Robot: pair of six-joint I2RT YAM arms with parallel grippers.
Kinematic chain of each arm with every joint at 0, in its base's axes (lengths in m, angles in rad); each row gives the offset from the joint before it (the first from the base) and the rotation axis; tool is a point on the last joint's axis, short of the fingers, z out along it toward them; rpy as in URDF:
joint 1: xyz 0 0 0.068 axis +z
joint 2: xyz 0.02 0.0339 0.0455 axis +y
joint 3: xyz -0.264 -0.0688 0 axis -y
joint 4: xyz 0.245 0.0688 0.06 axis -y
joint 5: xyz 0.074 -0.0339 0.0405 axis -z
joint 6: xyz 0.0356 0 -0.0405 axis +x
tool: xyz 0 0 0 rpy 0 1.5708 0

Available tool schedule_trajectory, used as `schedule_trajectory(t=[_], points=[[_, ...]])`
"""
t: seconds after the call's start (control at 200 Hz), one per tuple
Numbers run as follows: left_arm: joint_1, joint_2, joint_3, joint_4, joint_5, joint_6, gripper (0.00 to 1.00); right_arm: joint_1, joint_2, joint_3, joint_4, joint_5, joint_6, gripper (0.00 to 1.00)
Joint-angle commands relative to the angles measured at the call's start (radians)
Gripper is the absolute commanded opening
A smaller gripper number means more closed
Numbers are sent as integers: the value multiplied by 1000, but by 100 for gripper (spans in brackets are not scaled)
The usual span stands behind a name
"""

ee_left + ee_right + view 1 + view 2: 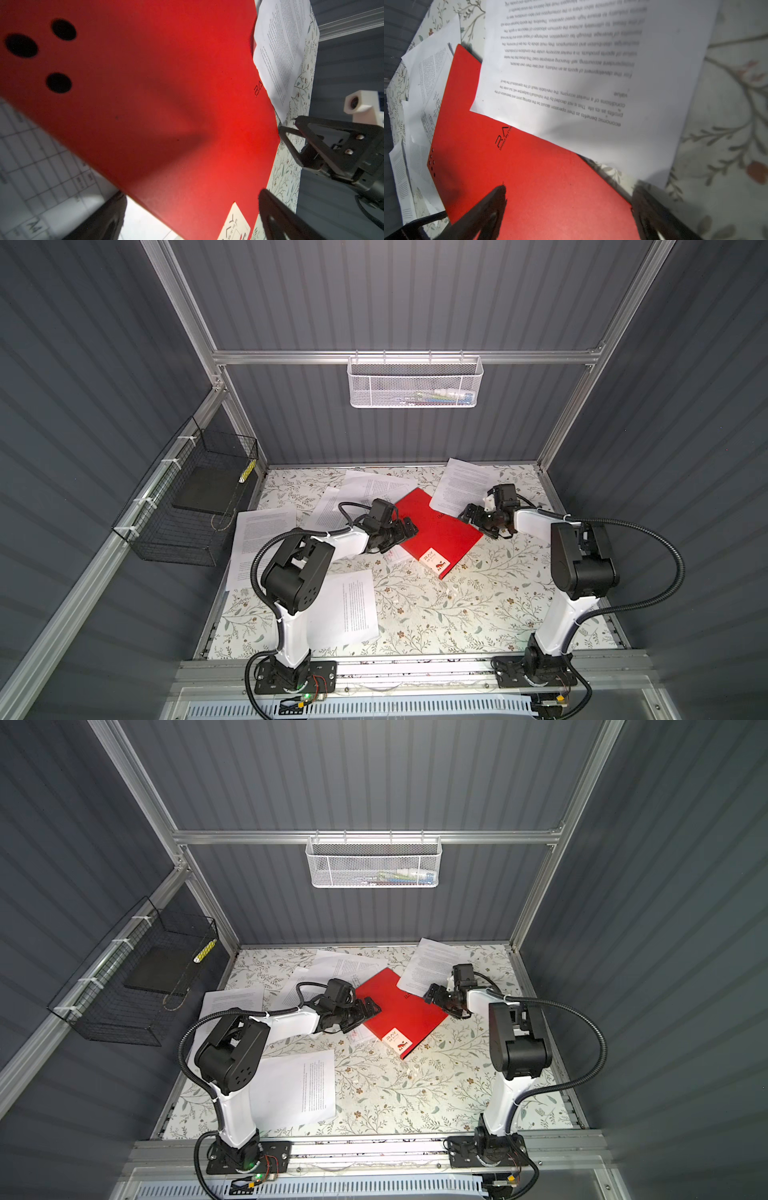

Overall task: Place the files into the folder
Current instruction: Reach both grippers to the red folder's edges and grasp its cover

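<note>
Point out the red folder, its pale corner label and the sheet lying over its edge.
red folder point(440, 531): in a top view, middle of its closed cover.
pale corner label point(430, 556): in a top view, its lettered pale part.
sheet over the folder's edge point(581, 83): right wrist view, its printed middle.

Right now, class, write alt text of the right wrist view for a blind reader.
A flat red folder lies on a floral tablecloth, a printed white paper sheet overlapping one edge. The open right gripper straddles that edge.

Floral table carries the red folder (closed) and scattered files
</note>
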Motion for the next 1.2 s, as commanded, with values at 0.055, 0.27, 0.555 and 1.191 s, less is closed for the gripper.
schedule_trajectory(t=[0.055,0.27,0.555,1.191], points=[[19,54,30,-76,30,36,99,7,17,12,-87,-83,-13,95],[19,89,119,-195,67,174,99,19,-75,-98,-45,-181,28,95],[-15,87,111,-214,193,258,99,93,-236,-315,88,-298,131,95],[-91,-31,83,-276,54,218,100,25,-365,-303,-19,49,81,99]])
